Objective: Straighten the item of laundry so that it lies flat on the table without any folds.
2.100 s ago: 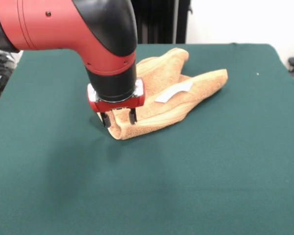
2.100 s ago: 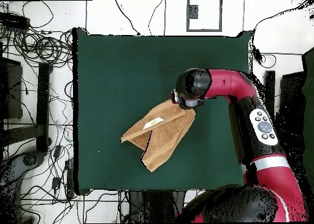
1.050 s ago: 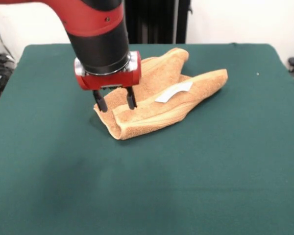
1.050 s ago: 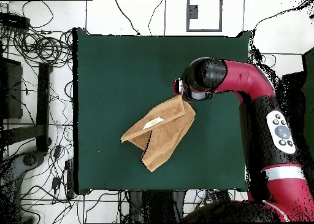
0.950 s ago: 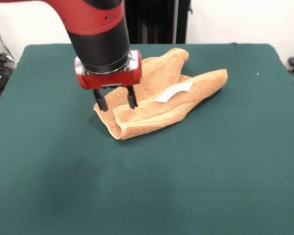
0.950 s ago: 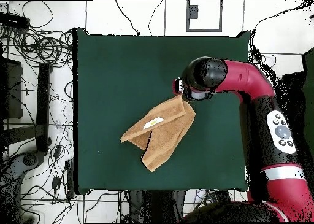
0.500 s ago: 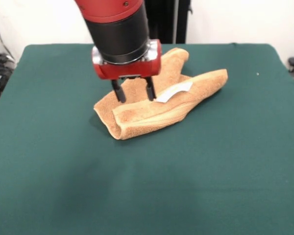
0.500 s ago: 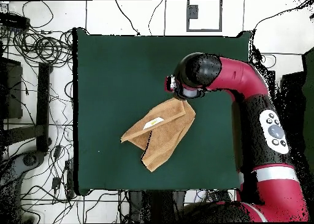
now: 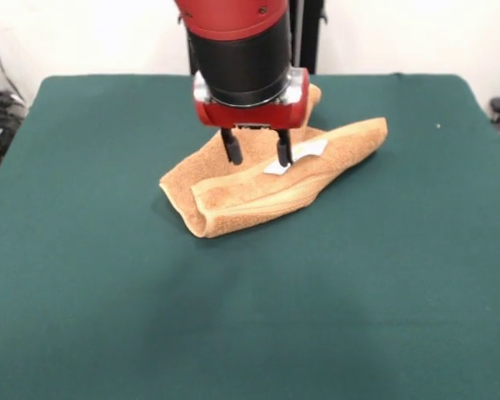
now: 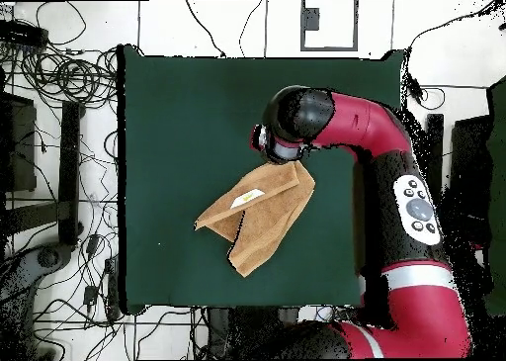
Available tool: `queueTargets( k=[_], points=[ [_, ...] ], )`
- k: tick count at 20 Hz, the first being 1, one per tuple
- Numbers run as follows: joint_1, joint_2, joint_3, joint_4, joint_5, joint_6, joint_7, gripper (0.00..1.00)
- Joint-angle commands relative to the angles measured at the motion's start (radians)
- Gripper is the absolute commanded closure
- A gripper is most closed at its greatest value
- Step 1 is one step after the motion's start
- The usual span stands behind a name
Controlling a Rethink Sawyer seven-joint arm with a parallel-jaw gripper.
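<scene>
The item of laundry [image 9: 250,196] is an orange-tan towel lying folded over itself in a long, creased bundle on the green table [image 9: 108,292]. Its white label [image 9: 307,149] faces up near the middle. My gripper [image 9: 257,155] hangs open well above the table, by the towel's near left edge, with nothing between its fingers [image 9: 232,148]. In the overhead view the towel [image 10: 255,217] forms a folded wedge on the table [image 10: 178,110], and the arm's wrist [image 10: 285,139] covers the gripper at the towel's upper right corner.
Green cloth stretches wide on every side of the towel. A black stand [image 9: 271,37] rises behind the table's far edge. Tangled cables [image 10: 59,100] lie on the floor to the left of the table in the overhead view.
The gripper rose from the towel's left corner and travelled right and toward the front camera. The towel kept its shape and place.
</scene>
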Motion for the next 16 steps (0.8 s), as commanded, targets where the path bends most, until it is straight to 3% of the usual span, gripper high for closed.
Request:
queueTargets(
  k=[1,5,16],
  points=[
    [0.073,0.098,-0.082,0.069,0.085,0.052,0.343,0.0],
    [0.102,0.134,-0.118,0.023,0.081,0.091,0.349,0.0],
    [0.125,0.238,-0.12,0.003,0.169,-0.02,0.355,0.0]
  ],
)
